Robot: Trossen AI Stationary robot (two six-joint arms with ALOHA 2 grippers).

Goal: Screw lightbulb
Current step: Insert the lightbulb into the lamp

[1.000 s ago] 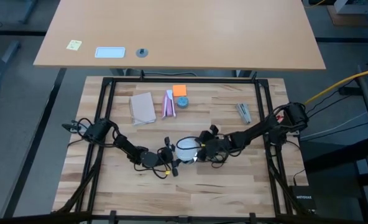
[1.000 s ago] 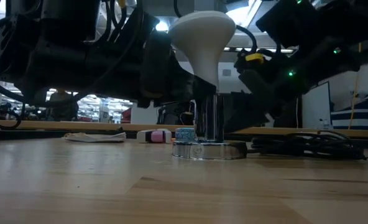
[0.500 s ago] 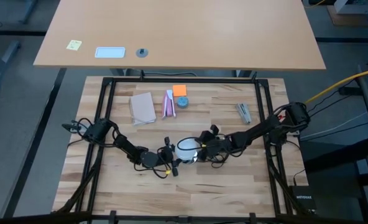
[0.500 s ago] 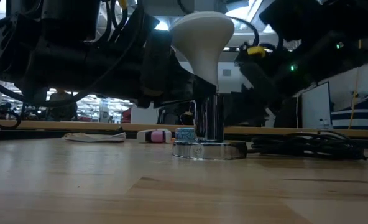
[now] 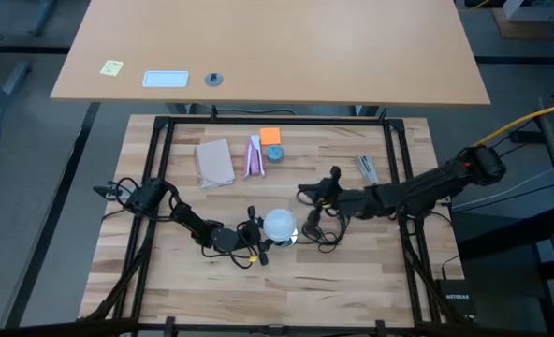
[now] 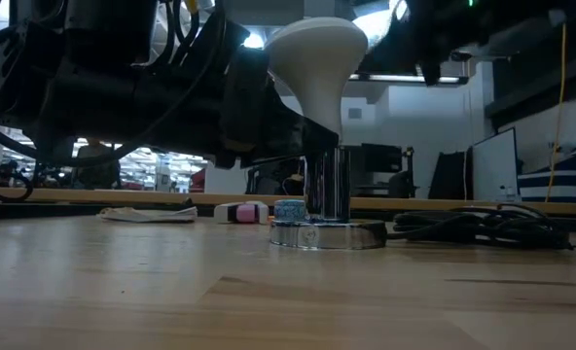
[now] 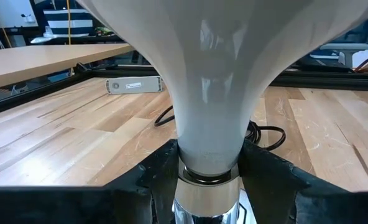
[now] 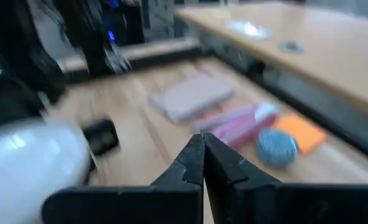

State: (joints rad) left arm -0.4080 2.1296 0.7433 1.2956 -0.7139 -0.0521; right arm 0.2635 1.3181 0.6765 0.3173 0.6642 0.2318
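Frosted bulb stands upright, neck seated in chrome socket. Left claw grips neck just above socket, fingers pressed either side. Right claw pinched shut, empty, clear of bulb. Threading looks nearly done; final tightening, release likely left.

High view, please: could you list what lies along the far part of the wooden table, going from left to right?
Grey-brown pad → pink-and-white packet → orange note with the small blue round thing just below it → grey metal piece.
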